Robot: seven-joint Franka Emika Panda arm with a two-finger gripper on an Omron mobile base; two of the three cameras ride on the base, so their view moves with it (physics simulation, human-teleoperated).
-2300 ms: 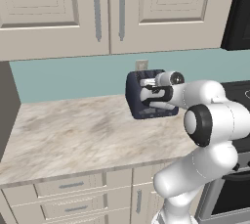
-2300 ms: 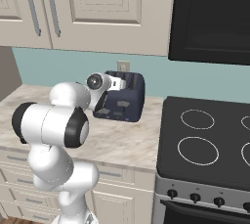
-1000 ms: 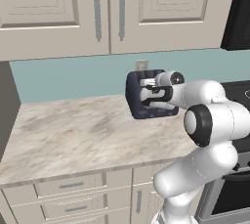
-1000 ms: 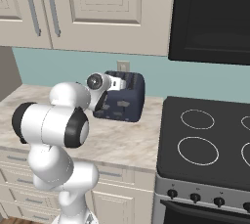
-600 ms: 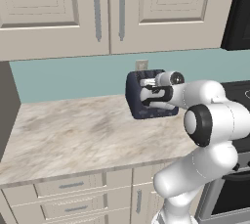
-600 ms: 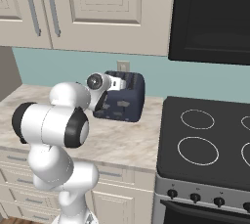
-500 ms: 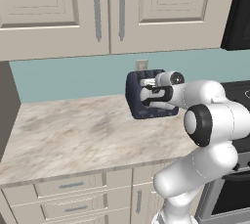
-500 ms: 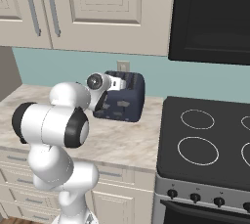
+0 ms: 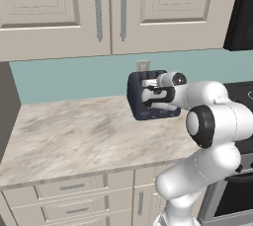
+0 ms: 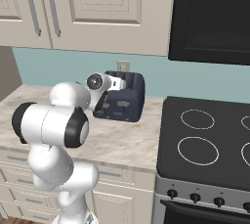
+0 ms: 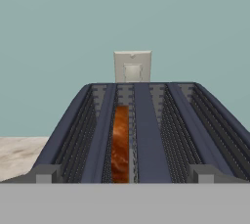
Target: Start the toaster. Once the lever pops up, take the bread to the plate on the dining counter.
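Claw point(image 9: 147, 96) open wide, empty, pressed close against near end of toaster point(image 9: 139, 105), level with its top. Toaster sits at back of counter point(image 9: 69, 133), below wall outlet point(image 11: 132, 66). Bread point(image 11: 120, 145) stands edge-on in second slot from left, long axis running straight away from claw. Stove point(image 10: 210, 145) further right.
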